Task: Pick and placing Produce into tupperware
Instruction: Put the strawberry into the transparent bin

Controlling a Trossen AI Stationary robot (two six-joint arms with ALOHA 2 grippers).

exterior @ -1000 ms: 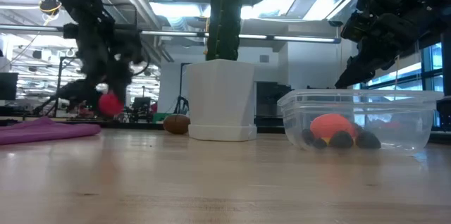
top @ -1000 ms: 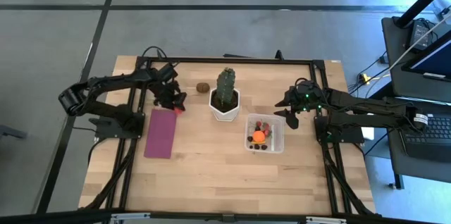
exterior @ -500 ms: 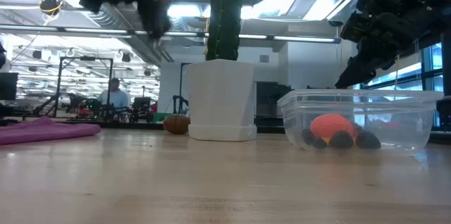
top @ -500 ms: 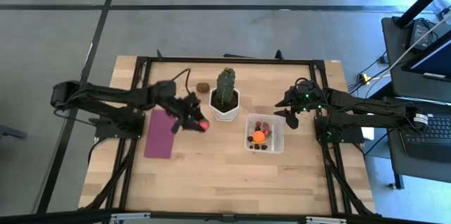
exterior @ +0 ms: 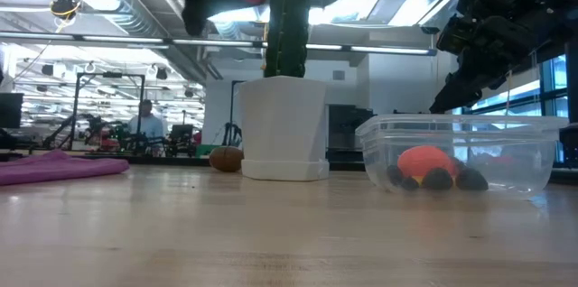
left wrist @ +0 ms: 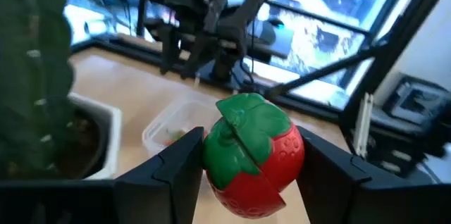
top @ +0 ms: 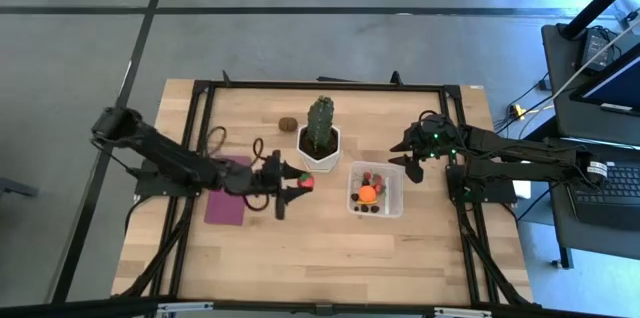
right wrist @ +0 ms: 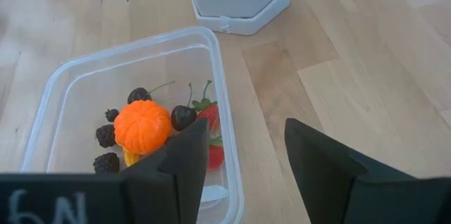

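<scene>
Above the bench's middle, the left gripper (left wrist: 243, 164) pinches a glossy, dimpled red strawberry (top: 307, 182) with a green cap, between mat (top: 228, 204) and clear, round-cornered tupperware (top: 396, 201). Bare wood lies beneath. By the tub's far right corner, the right gripper (right wrist: 243, 160) hangs spread, holding nothing.

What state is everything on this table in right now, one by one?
Left end effector: shut on a strawberry, raised beside the cactus.
Right end effector: open, empty, by the box.
Box: lidless, holding an orange, berries, red pieces.
Kiwi: on the table.
Mat: flat.
</scene>
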